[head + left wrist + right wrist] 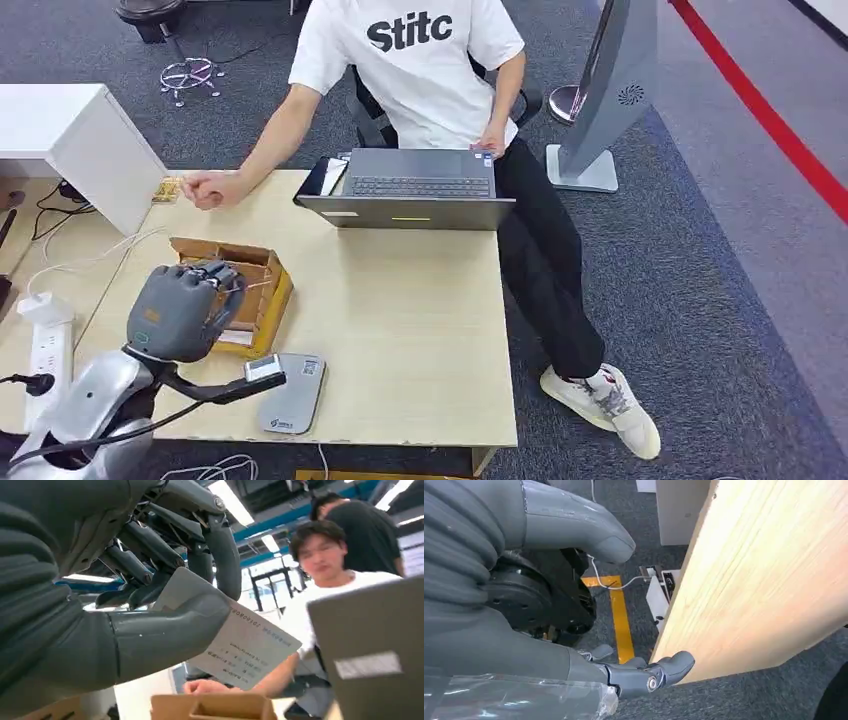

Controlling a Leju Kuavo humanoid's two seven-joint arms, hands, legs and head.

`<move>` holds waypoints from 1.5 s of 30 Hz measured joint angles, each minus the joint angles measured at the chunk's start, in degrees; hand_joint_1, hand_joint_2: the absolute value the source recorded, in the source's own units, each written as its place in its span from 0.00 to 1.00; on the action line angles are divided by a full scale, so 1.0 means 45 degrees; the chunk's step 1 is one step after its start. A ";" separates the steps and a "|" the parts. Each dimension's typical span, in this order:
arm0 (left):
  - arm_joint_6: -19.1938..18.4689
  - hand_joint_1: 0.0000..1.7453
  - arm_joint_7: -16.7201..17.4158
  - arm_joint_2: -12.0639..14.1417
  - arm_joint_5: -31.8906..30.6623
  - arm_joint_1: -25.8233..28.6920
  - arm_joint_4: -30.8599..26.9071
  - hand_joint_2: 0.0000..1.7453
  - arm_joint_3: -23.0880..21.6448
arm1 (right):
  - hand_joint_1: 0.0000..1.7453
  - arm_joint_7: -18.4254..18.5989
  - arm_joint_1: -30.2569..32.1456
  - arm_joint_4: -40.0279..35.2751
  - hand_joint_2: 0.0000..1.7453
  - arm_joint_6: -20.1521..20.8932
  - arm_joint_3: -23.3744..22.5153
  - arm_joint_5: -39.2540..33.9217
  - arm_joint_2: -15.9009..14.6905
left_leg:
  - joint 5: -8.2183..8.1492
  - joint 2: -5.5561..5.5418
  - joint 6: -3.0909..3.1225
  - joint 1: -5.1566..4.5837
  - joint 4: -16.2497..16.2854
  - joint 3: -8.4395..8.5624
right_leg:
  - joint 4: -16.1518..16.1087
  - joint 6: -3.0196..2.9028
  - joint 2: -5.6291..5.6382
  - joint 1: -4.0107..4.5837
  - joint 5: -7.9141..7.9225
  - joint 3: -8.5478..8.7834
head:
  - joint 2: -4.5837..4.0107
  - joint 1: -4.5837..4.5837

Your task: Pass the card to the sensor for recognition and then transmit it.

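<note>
Above the cardboard box point(250, 290) near the left edge of the wooden table point(400, 310), the left hand point(180, 310) pinches the white card point(240, 645) between thumb and fingers, so I judge the pick-up done. The grey card reader point(290, 392) lies near the table's front edge, well below the card, so scanning and handing it to the seated person point(420, 70) remain; the right hand point(624, 672) hangs beside the table, fingers loose and holding nothing

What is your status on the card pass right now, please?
Left hand holds card above cardboard box. Right hand open, hanging beside table. Sensor at near edge, nothing blocking it.
</note>
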 joint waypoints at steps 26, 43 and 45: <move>-0.0627 1.00 0.0219 -0.0218 -0.1055 -0.0044 0.2128 1.00 -0.3028 | 0.00 -0.0262 -0.0370 0.0253 1.00 -0.0427 0.1443 -0.1248 -0.0748 | 0.0000 -0.0001 0.0000 0.0000 0.0000 -0.0002 | 0.0000 0.0000 -0.0001 0.0000 0.0001 0.0000 | 0.0000 0.0000; -0.0709 1.00 0.0466 0.0117 -0.1035 -0.0109 0.2603 1.00 -0.3528 | 0.00 -0.0617 -0.0465 0.0476 1.00 -0.0962 0.2569 -0.2399 -0.1311 | 0.0000 -0.0001 0.0000 -0.0001 0.0000 0.0000 | 0.0000 0.0000 -0.0001 0.0000 0.0001 0.0000 | 0.0000 0.0000; -0.0729 1.00 0.0578 0.0161 -0.0938 -0.0211 0.2594 1.00 -0.3523 | 0.00 -0.0651 -0.0458 0.0481 1.00 -0.1015 0.2691 -0.2482 -0.1370 | 0.0001 -0.0002 0.0000 0.0000 0.0000 0.0000 | 0.0000 0.0000 -0.0003 0.0000 0.0001 0.0000 | 0.0000 -0.0005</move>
